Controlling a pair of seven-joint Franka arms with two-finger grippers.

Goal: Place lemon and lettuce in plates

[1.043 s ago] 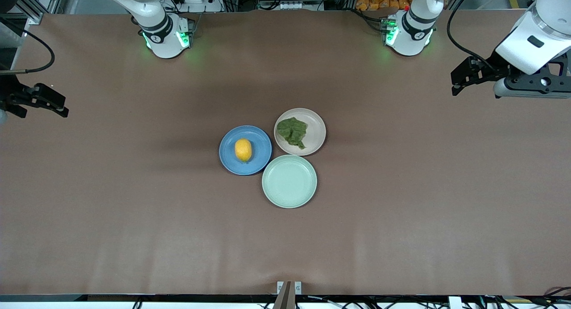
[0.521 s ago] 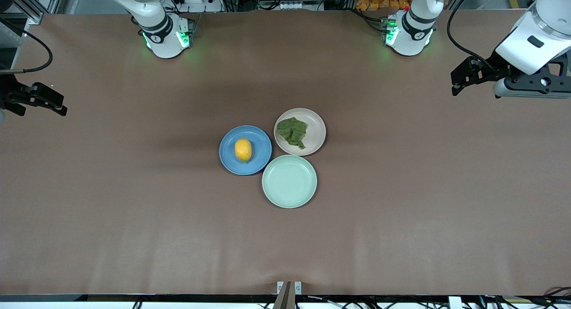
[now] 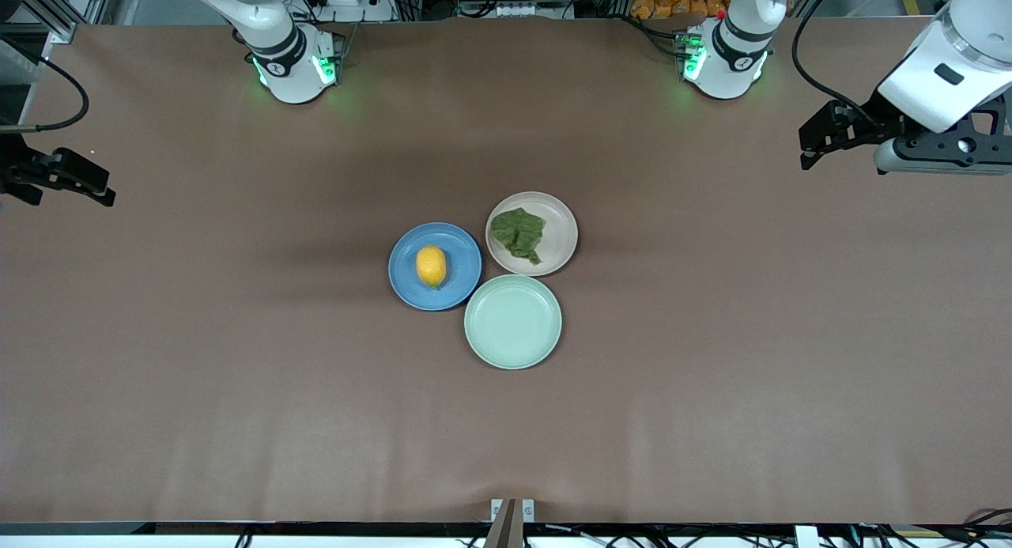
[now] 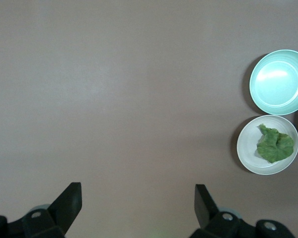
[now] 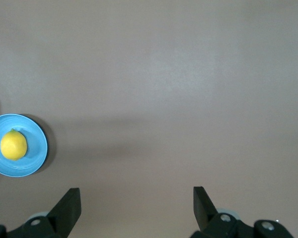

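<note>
Desk [image 3: 711,390] scene static over the last second; only the right gripper [image 3: 67,180] drifted slightly outward. Left gripper [image 3: 826,137] parked at its end. Both jaws open, empty. Lettuce [image 3: 518,233] on beige plate [image 3: 563,233], lemon [image 3: 431,266] on blue plate [image 3: 466,275]. Mint-green plate [image 3: 513,322] empty. Task looks done.

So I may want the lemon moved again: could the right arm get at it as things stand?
Probably yes: the lemon lies uncovered on the blue plate, and the open right hand has only bare table toward it.
</note>
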